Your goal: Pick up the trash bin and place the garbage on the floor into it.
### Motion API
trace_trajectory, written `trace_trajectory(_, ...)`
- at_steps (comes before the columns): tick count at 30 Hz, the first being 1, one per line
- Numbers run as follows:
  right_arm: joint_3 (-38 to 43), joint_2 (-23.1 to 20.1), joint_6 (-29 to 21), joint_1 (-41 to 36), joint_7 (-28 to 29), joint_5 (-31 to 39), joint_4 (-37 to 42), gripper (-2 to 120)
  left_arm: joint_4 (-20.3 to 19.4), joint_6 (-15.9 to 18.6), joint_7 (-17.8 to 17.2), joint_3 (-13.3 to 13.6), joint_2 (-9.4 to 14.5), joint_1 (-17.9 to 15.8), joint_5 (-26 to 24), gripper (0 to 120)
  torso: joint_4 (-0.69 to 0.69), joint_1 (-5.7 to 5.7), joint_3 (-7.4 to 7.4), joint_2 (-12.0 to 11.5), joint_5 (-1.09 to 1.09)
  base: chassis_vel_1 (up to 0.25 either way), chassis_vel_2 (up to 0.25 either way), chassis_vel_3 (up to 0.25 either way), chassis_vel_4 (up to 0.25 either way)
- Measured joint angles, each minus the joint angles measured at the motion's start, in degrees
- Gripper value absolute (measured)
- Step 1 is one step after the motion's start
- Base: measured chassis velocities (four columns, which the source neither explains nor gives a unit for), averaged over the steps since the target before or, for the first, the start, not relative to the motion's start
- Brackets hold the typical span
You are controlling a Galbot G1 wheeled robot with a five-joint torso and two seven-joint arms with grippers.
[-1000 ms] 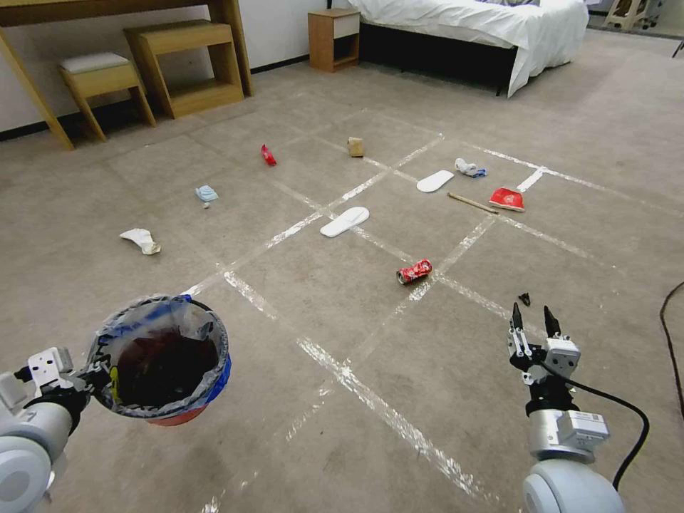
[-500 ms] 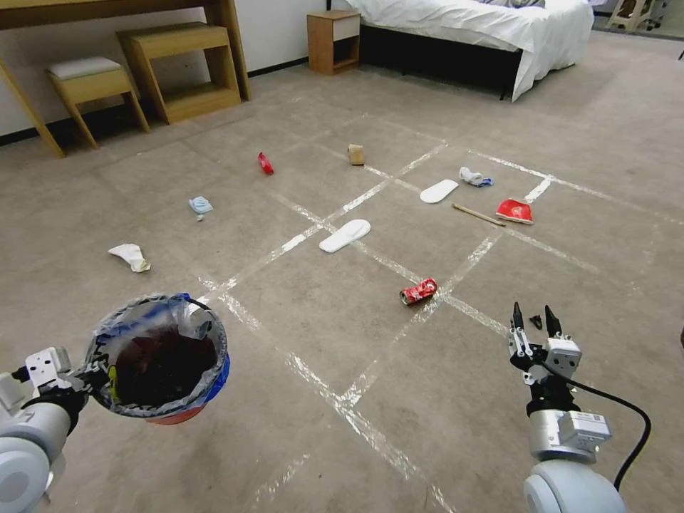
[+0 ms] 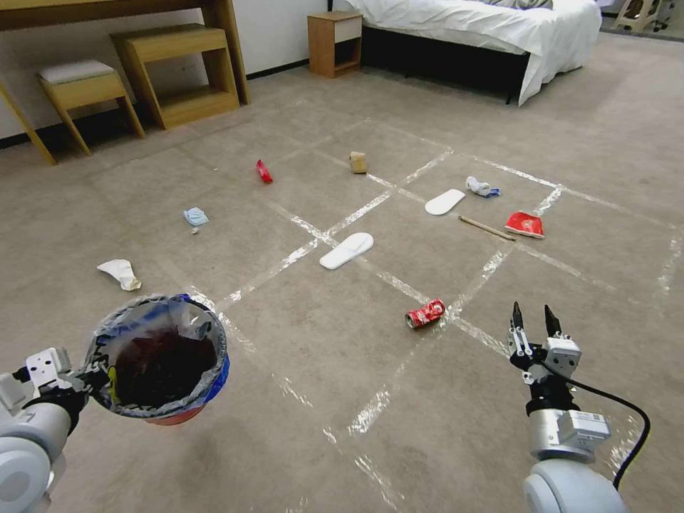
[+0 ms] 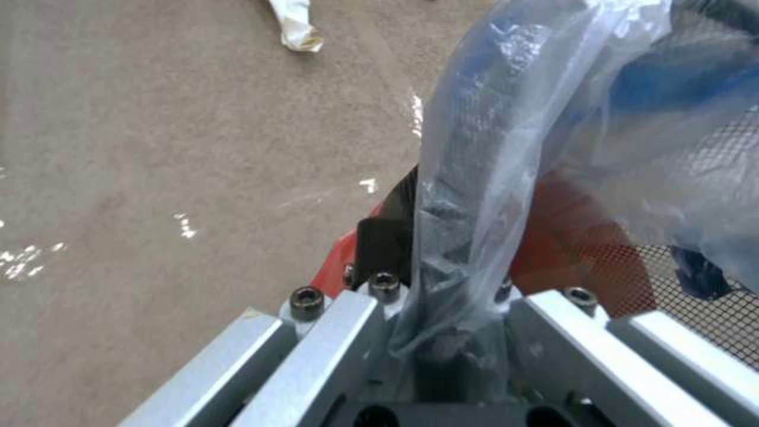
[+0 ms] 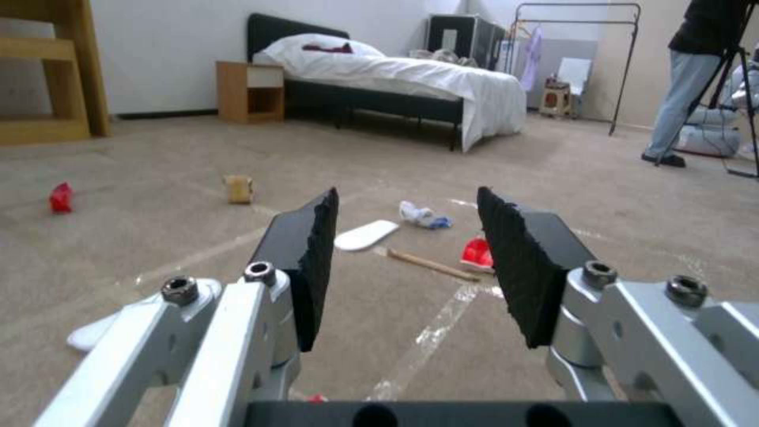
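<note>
Head view first: the left tool sits at the lower left of the frame, clamped on the rim of the trash bin and holding it clear of the floor. Left wrist view confirms it, the jaws pinching rim and crinkled plastic liner together. That liner looks slick, so I'd judge the hold could creep; the bin itself seems light and fairly stiff.

Lower right, the right tool hangs partly open with nothing in it, pads well apart in the right wrist view.

Nearest litter is the crushed soda can, centre frame, lying on a tape strip. It should be light, thin-walled and smooth, easy to dent; a pinch across its flattened middle looks best. Beyond it lies a white slipper, flat and floppy, better taken by an edge. The wooden stick is thin and stiff.
</note>
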Motion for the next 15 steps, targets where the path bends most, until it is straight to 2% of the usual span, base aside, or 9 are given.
trace_trajectory(8,-0.07,0.02,-0.02,0.13,0.05,0.01,-0.19,50,0.20,-0.08,0.01,0.09,-0.03,-0.09,0.14,1,-0.03,0.00,0.00,0.00,-0.01,-0.147,0.148,0.153,-0.161)
trace_trajectory(11,-0.14,-0.01,-0.04,0.36,0.08,0.05,-0.44,50,0.57,-0.15,0.02,0.23,-0.04,-0.34,0.21,1,0.02,0.00,0.00,0.00,0.00,-0.130,0.153,0.144,-0.140)
trace_trajectory(15,-0.28,-0.01,-0.05,0.60,0.14,0.12,-0.79,50,1.06,-0.31,0.01,0.63,-0.06,-0.72,0.47,1,-0.02,0.00,0.00,0.00,0.00,-0.152,0.158,0.145,-0.142)
